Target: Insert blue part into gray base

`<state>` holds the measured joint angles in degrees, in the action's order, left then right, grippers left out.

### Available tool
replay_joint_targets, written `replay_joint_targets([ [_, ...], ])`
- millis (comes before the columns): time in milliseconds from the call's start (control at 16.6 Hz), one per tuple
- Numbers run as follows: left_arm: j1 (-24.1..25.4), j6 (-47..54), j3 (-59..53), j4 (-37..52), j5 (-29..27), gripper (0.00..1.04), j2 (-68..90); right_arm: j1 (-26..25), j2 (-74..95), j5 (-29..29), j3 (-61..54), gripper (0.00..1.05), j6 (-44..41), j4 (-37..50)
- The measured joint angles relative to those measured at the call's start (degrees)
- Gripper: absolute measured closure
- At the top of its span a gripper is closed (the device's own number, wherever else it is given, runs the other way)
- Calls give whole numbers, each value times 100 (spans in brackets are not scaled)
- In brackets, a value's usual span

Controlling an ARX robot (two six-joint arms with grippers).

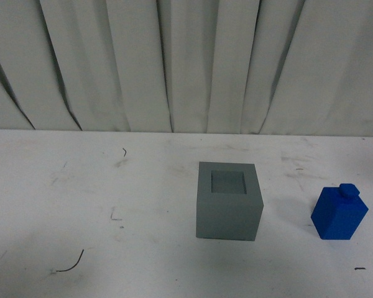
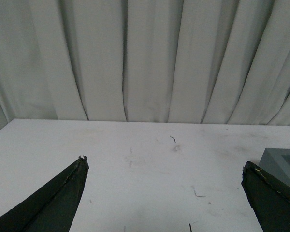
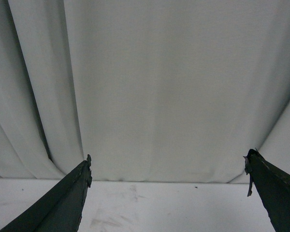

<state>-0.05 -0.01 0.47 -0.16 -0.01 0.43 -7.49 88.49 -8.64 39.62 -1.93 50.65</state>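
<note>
The base (image 1: 229, 202) sits on the table (image 1: 81, 186), recess facing up. The part (image 1: 339, 214) stands upright to its right, well apart, stud on top. The left gripper (image 2: 164, 166) is spread wide above the table, the base's corner beside one finger. The right gripper (image 3: 168, 158) is also spread wide, facing the curtain (image 3: 159, 87).

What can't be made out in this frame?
Front view: neither arm shows, so their position relative to the gray base and blue part is unknown.
Left wrist view: gray base cut off by the frame edge and a finger of the open left pincer.
Right wrist view: open right pincer faces curtain; neither block visible.
</note>
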Motion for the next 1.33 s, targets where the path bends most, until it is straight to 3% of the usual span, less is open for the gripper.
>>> replay_joint_targets([
  [181,0,2,0,-2,0,7,0,59,839,-374,1344,6,-1091,-848],
  [482,0,2,0,-2,2,7,0,422,1349,-1108,2369,6,-4413,-3150],
  [783,0,0,0,0,0,7,0,793,1816,-1233,3333,6,-7274,-5685],
  [1084,0,2,0,0,0,7,0,782,2288,-1172,4371,6,-8078,-8074],
  [1205,0,0,0,-2,0,7,0,866,2361,-809,4478,6,-8336,-9044],
  [1325,0,0,0,0,0,7,0,903,2470,-627,4465,6,-8393,-9062],
])
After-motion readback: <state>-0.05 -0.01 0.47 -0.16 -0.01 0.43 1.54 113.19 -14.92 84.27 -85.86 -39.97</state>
